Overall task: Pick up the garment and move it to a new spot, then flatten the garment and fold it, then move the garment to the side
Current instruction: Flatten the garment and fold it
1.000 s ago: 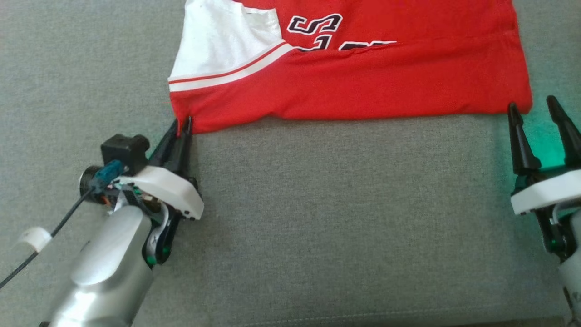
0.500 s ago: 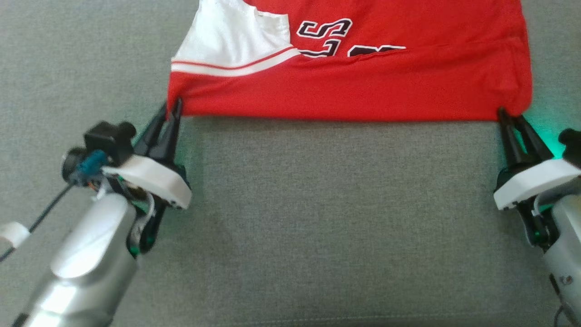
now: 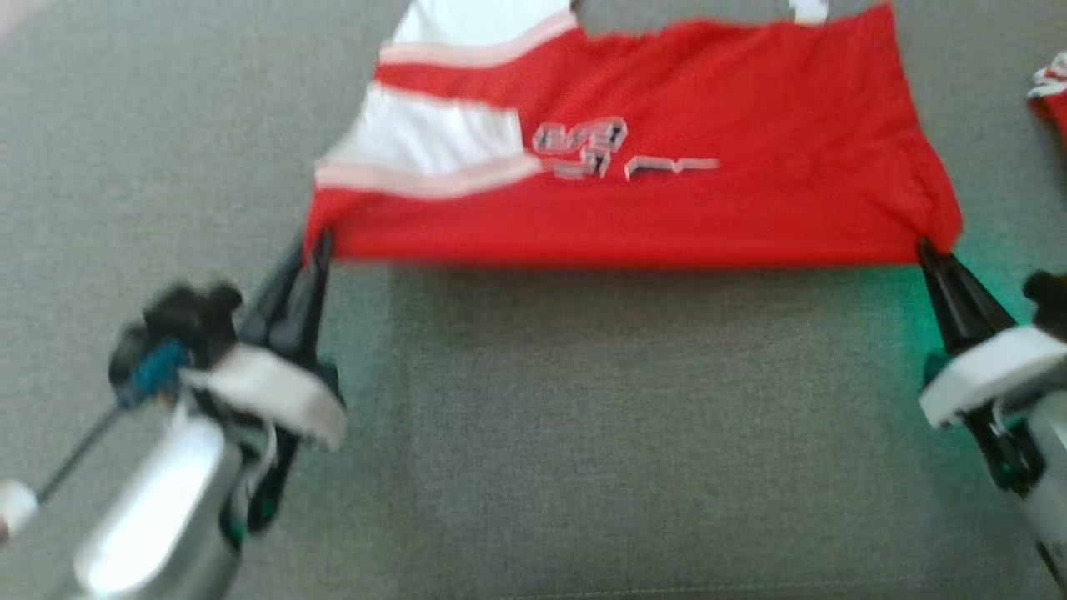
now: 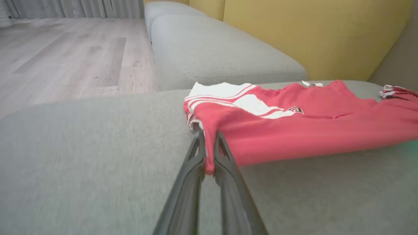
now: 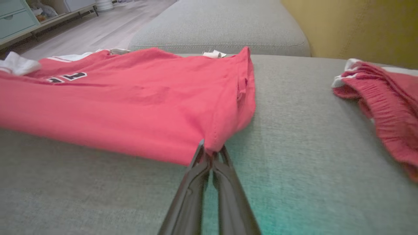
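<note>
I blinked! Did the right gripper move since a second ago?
Yes. The right gripper slid left over the grey fabric sofa cushion to a corner of the red and white jersey and shut on it.

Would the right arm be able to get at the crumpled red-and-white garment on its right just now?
Probably not yet: the crumpled red-and-white garment lies across bare grey cushion, but the right gripper is shut on a corner of the red jersey.

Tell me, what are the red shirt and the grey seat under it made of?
Red shirt: probably soft, matte knit cloth; it drapes and creases, and its hem is stitched. Grey seat: likely woven upholstery fabric; it has a speckled, matte weave.
</note>
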Tool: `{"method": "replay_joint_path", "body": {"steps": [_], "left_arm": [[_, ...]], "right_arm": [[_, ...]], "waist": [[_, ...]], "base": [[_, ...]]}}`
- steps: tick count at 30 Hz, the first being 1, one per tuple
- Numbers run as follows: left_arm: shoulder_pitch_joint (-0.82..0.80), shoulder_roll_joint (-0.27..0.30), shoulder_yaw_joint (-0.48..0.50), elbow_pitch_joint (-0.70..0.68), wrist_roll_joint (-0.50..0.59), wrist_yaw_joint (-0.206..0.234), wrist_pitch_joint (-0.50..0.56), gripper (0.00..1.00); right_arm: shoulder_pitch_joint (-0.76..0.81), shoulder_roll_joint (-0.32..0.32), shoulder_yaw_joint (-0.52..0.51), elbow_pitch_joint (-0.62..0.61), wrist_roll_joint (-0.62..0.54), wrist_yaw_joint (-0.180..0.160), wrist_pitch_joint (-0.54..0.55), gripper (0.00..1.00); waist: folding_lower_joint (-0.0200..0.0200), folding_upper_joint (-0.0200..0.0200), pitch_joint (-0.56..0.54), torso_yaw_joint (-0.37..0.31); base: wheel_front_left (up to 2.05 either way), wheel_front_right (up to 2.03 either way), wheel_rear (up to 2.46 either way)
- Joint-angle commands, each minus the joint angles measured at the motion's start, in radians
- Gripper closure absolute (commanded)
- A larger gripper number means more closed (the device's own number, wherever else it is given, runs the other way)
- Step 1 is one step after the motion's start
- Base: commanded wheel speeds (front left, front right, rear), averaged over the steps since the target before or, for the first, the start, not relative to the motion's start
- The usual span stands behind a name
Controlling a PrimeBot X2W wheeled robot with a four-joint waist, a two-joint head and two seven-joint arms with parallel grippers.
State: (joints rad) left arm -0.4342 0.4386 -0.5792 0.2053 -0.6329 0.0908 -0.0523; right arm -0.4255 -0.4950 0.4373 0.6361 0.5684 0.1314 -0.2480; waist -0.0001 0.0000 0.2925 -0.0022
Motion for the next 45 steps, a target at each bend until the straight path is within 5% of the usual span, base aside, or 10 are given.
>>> {"method": "replay_joint_path", "body": {"steps": [1, 15, 23, 24, 25, 26, 27, 37, 45], "left_arm": [[0.029, 0.055, 0.046, -0.066, -0.01, 0.022, 0.009, 1.0], [0.34, 0.072, -0.035, -0.285, -0.054, 0.116, 0.083, 1.0], [0.436, 0.061, -0.057, -0.308, -0.082, 0.144, 0.085, 1.0], [0.434, 0.058, -0.058, -0.302, -0.084, 0.142, 0.084, 1.0], [0.428, 0.053, -0.057, -0.293, -0.083, 0.142, 0.081, 1.0], [0.419, 0.047, -0.053, -0.283, -0.083, 0.144, 0.075, 0.78], [0.406, 0.043, -0.052, -0.272, -0.078, 0.143, 0.072, 0.0], [0.068, 0.085, -0.005, -0.305, 0.006, 0.074, 0.116, 0.0], [-0.394, 0.052, -0.008, -0.076, -0.024, -0.101, 0.312, 0.0]], "right_arm": [[0.049, -0.051, 0.006, -0.027, 0.021, -0.001, -0.013, 1.0], [0.297, -0.203, 0.049, -0.151, 0.126, -0.001, -0.005, 1.0], [0.413, -0.219, 0.007, -0.19, 0.131, -0.001, 0.022, 1.0], [0.423, -0.214, -0.005, -0.193, 0.132, -0.001, 0.026, 0.82], [0.43, -0.208, -0.019, -0.194, 0.13, -0.001, 0.03, 0.02], [0.436, -0.2, -0.034, -0.197, 0.128, -0.001, 0.032, 0.0], [0.44, -0.191, -0.05, -0.201, 0.126, -0.001, 0.033, 0.0], [0.426, -0.162, -0.178, -0.305, 0.034, -0.001, 0.038, 0.0], [0.335, -0.113, -0.242, -0.444, -0.065, -0.001, 0.069, 0.0]], "waist": [[0.0001, 0.0, -0.036, 0.012], [0.0001, 0.0, -0.112, 0.07], [0.0001, 0.0, -0.108, 0.069], [0.0001, 0.0, -0.106, 0.069], [0.0001, 0.0, -0.105, 0.07], [0.0001, 0.0, -0.103, 0.07], [0.0001, 0.0, -0.102, 0.07], [0.0001, 0.0, -0.038, 0.046], [0.0001, 0.0, 0.093, -0.026]], "base": [[0.0, 0.0, 0.0], [0.0, 0.0, 0.0], [0.0, 0.0, 0.0], [0.0, 0.0, 0.0], [0.0, 0.0, 0.0], [0.0, 0.0, 0.0], [0.0, 0.0, 0.0], [0.0, 0.0, 0.0], [0.0, 0.0, 0.0]]}}
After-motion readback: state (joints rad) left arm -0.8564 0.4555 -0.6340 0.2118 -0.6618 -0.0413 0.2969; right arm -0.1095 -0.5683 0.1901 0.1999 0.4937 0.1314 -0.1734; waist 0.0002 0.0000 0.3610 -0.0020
